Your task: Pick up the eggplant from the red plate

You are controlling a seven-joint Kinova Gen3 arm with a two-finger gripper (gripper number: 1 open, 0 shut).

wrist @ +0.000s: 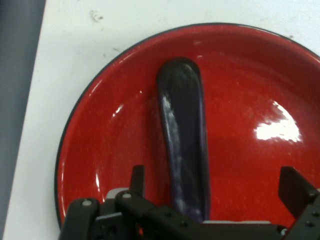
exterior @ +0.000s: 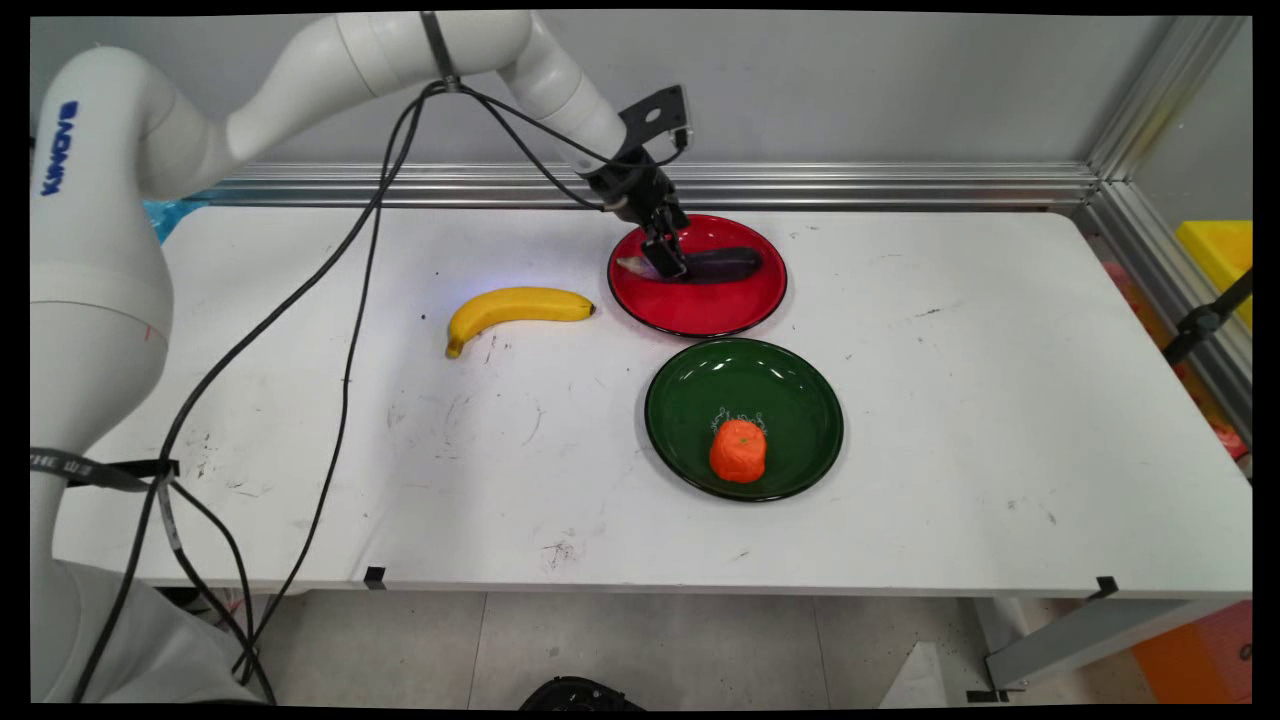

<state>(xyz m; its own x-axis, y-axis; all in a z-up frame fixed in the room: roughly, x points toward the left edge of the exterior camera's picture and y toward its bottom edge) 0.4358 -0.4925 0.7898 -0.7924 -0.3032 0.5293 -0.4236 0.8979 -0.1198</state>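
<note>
1. Right now I have the claw (exterior: pixel 668 258) low over the red plate (exterior: pixel 745 305), at the left end of the dark purple eggplant (exterior: pixel 722 265) that lies across it.
2. From the hand view, the fingers (wrist: pixel 296 187) stand apart, one on each side of the eggplant (wrist: pixel 184 145), with red plate (wrist: pixel 100 165) showing between each finger and the eggplant; nothing is clamped.
3. I judge this as the straddling stage: the claw is set around the eggplant's narrow end but has no grip on it.
4. Any closing would call for keeping the eggplant centred; it sits nearer the left finger in the hand view.
5. Elsewhere on the tabletop (exterior: pixel 1000 400), a banana (exterior: pixel 512 311) lies left of the red plate, and a green plate (exterior: pixel 800 400) nearer me carries an orange fruit (exterior: pixel 738 450), both well clear of the claw.
</note>
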